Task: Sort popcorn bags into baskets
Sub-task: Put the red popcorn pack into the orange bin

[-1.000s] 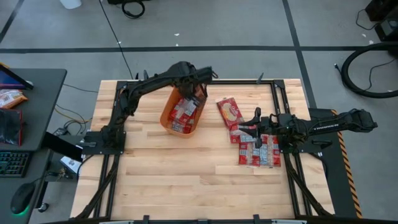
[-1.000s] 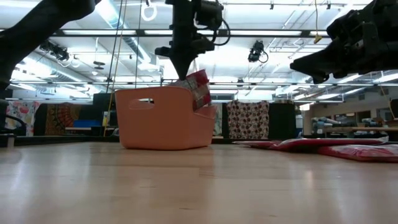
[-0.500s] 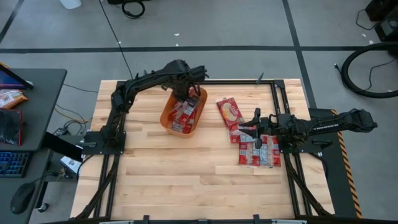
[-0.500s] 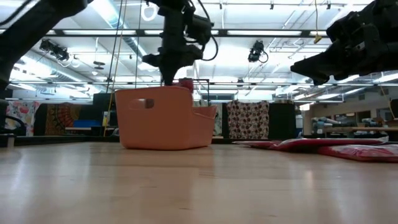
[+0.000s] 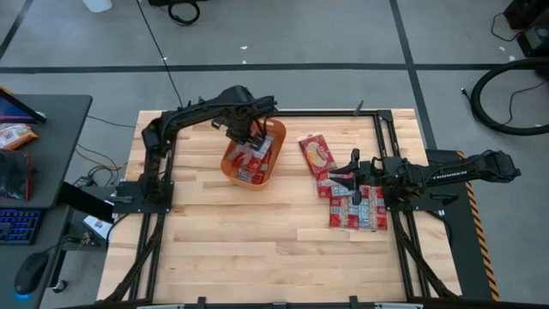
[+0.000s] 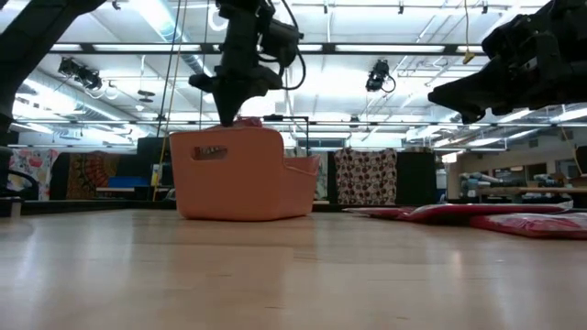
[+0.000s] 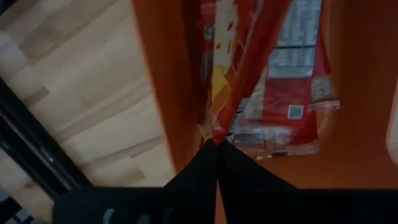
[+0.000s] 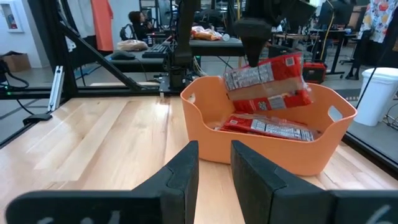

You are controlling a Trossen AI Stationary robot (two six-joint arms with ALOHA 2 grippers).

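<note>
This place is a robot laboratory or workshop. The wooden bench (image 5: 257,223) stands on a grey concrete floor (image 5: 283,34) with dark tape lines, and black metal frames carry the arms at both sides of the bench. Beside the bench, on the left arm's side, is a dark desk (image 5: 43,146) with a keyboard (image 5: 17,226) and a mouse (image 5: 30,273). Behind the bench, long ceiling lights (image 6: 385,48) and more work desks with equipment (image 8: 205,37) are visible.

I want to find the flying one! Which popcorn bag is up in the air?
The popcorn bag pinched by the left gripper hangs over the orange basket. The other bags lie flat in the basket or on the table.
</note>
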